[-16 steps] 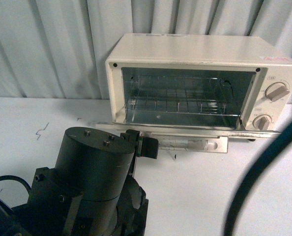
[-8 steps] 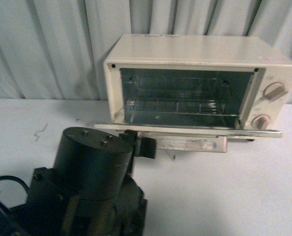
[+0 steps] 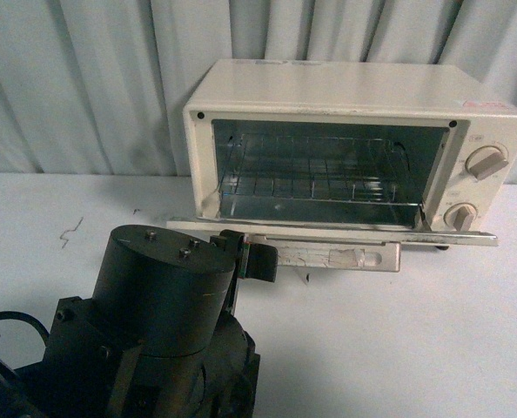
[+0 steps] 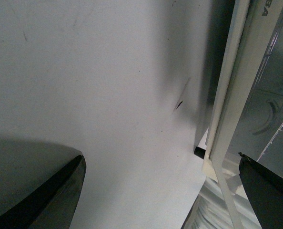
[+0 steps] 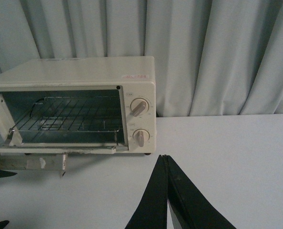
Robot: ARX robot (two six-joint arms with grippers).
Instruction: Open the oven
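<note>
**Item:** oven (image 3: pixel 354 96), cream-white, standing at the far side of the bench (image 3: pixel 398 331) before a pale curtain (image 3: pixel 84 78).

**Door** (image 3: pixel 328 233)**:** let partly down, sloping out over the bench, handle (image 3: pixel 337 257) foremost. The wire rack (image 3: pixel 319 187) is bare to the room.

**Task status, by my reckoning:** opening not yet done. The door has yet to go fully down.

**Left claw** (image 3: pixel 248 252)**:** released, fingers (image 4: pixel 41 191) spread wide, just beside the handle's left end, gripping nothing.

**Right claw** (image 5: pixel 165 160)**:** clenched on nothing, well apart from the oven, off to its right.

**Views:**
- The front view gives the whole door and the left arm.
- Only the left wrist view shows the spread fingers and the door's edge close up.
- Only the right wrist view shows the right claw.
</note>
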